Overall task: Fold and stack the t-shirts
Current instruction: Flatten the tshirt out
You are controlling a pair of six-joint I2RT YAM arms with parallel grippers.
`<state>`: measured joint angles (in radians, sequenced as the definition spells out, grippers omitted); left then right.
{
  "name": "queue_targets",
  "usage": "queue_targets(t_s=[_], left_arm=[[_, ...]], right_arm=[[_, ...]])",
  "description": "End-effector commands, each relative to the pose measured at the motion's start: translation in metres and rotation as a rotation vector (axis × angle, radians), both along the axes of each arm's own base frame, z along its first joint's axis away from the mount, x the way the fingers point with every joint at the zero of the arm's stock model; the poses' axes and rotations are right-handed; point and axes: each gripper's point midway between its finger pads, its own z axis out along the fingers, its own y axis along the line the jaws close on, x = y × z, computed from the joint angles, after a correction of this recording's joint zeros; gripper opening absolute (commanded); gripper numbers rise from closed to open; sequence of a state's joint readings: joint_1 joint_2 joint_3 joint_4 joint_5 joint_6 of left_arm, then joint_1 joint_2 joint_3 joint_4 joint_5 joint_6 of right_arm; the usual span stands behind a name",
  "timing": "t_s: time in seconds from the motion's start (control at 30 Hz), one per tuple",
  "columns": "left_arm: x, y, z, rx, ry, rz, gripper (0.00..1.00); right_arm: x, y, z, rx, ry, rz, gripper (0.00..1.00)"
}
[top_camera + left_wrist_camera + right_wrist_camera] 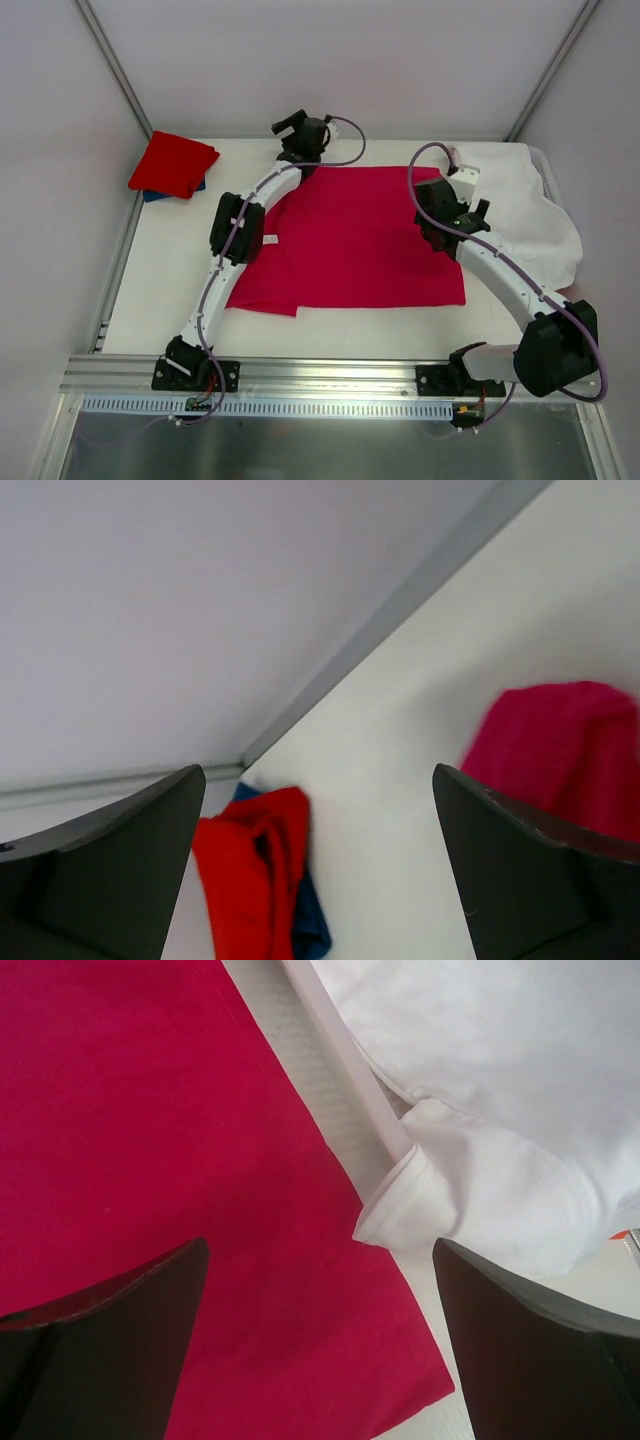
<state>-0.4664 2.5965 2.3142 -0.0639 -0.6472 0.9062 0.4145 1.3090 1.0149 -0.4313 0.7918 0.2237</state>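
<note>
A crimson-pink t-shirt [350,235] lies spread flat in the middle of the table, its small white tag [270,239] at the left edge. A folded brighter red t-shirt [172,164] rests on a folded blue one [152,195] at the far left corner; both show in the left wrist view, the red one [250,880] and the blue one [308,925]. My left gripper [296,130] is open and empty above the shirt's far left corner [560,745]. My right gripper [448,212] is open and empty above the crimson shirt's right edge [150,1140].
A white garment [520,215] spills from a white basket [545,175] at the right, next to the right arm; its sleeve [470,1185] touches the crimson shirt's edge. Metal frame posts [110,60] stand at the far corners. A rail [330,375] runs along the near edge.
</note>
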Motion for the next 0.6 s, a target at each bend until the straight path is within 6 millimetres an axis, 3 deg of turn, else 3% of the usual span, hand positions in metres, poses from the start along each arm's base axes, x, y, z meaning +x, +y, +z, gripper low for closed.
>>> queue_targets(t_s=[0.0,0.03,0.07,0.13,0.17,0.2,0.23,0.27,0.3,0.33,0.37,0.4,0.43,0.5,0.57], left_arm=[[0.004,0.081,0.089,0.058,-0.270,0.299,0.99],[-0.001,0.080,0.087,-0.044,-0.276,0.323,0.99],[-0.009,0.080,0.112,-0.115,-0.287,0.308,0.99],[-0.029,0.082,0.099,-0.218,-0.206,0.326,0.99],[-0.041,0.083,0.121,-0.293,-0.212,0.323,0.99],[-0.045,0.082,0.117,-0.362,-0.159,0.295,0.99],[-0.060,0.083,0.101,-0.441,-0.092,0.337,0.99],[-0.071,0.087,0.113,-0.500,-0.088,0.343,0.99],[-0.079,0.085,0.098,-0.603,-0.034,0.354,0.99],[-0.095,0.086,0.103,-0.647,0.006,0.359,0.99],[-0.104,0.074,0.094,-0.716,0.075,0.324,0.99],[-0.117,0.069,0.075,-0.766,0.143,0.339,0.99],[-0.131,0.065,0.074,-0.795,0.192,0.336,0.99],[-0.154,0.058,0.049,-0.856,0.285,0.390,0.99],[-0.175,0.047,0.037,-0.936,0.369,0.417,0.99]], right_arm=[[-0.002,0.001,0.005,0.013,-0.026,0.005,0.99],[-0.002,0.002,0.004,0.018,-0.025,0.009,1.00],[-0.001,0.003,0.004,0.021,-0.022,0.012,0.99],[-0.002,0.005,0.002,0.034,-0.017,0.017,0.99],[-0.002,0.006,0.002,0.039,-0.018,0.019,0.99],[-0.003,0.006,0.000,0.041,-0.014,0.020,0.99],[-0.003,0.007,0.001,0.048,-0.017,0.023,0.99],[-0.003,0.007,0.001,0.052,-0.019,0.026,0.99],[-0.003,0.008,0.002,0.056,-0.022,0.030,1.00],[-0.004,0.009,0.001,0.059,-0.019,0.033,1.00],[-0.004,0.010,0.003,0.067,-0.027,0.036,0.99],[-0.004,0.011,0.002,0.070,-0.024,0.040,1.00],[-0.004,0.011,0.002,0.070,-0.026,0.041,1.00],[-0.004,0.011,0.002,0.070,-0.022,0.042,0.99],[-0.004,0.011,0.002,0.069,-0.023,0.042,1.00]])
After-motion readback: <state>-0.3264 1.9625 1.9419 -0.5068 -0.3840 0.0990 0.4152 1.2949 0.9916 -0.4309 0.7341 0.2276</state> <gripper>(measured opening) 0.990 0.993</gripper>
